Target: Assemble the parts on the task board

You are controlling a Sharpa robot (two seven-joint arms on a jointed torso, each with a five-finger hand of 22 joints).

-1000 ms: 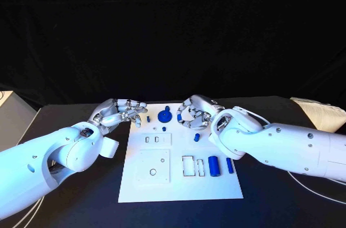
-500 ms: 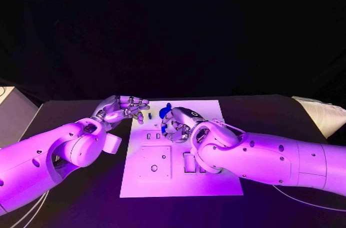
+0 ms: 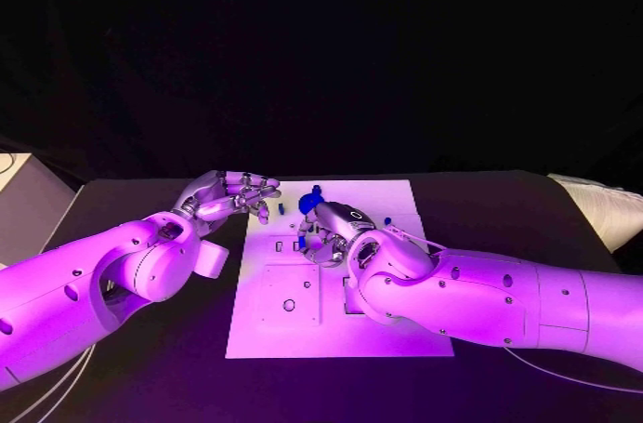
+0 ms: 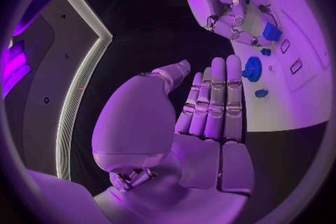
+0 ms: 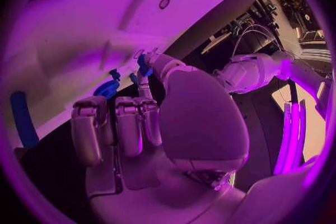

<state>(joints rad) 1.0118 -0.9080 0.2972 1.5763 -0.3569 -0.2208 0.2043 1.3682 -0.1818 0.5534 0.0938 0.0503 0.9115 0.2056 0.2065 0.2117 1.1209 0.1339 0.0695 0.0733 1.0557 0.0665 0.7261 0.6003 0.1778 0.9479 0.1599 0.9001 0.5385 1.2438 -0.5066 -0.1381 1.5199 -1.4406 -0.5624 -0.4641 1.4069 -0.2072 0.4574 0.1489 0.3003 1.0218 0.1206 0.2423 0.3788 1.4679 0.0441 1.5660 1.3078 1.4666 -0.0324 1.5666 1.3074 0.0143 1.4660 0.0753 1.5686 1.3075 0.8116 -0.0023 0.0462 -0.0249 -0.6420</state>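
The white task board (image 3: 402,200) lies mid-table. A round blue knob (image 3: 311,202) stands near its back edge, and the same knob (image 4: 252,69) sits just past my left fingertips. My left hand (image 3: 235,195) hovers at the board's back left corner, fingers straight and side by side, thumb apart, holding nothing. My right hand (image 3: 330,231) is curled over the board's upper middle, beside two small rectangular slots (image 4: 285,45). A small blue block (image 4: 271,32) sits at its fingertips and looks pinched. My right forearm hides the board's right half.
Small blue pieces (image 4: 261,93) lie near the knob, and another small blue piece (image 3: 387,221) shows behind my right arm. A blue cylinder (image 5: 21,120) lies on the board. A pale box (image 3: 20,195) stands at the table's left edge, a white bundle (image 3: 603,204) at the right.
My right hand has moved left and toward me across the board, from its back right part to the slots near the knob. My left hand has barely moved.
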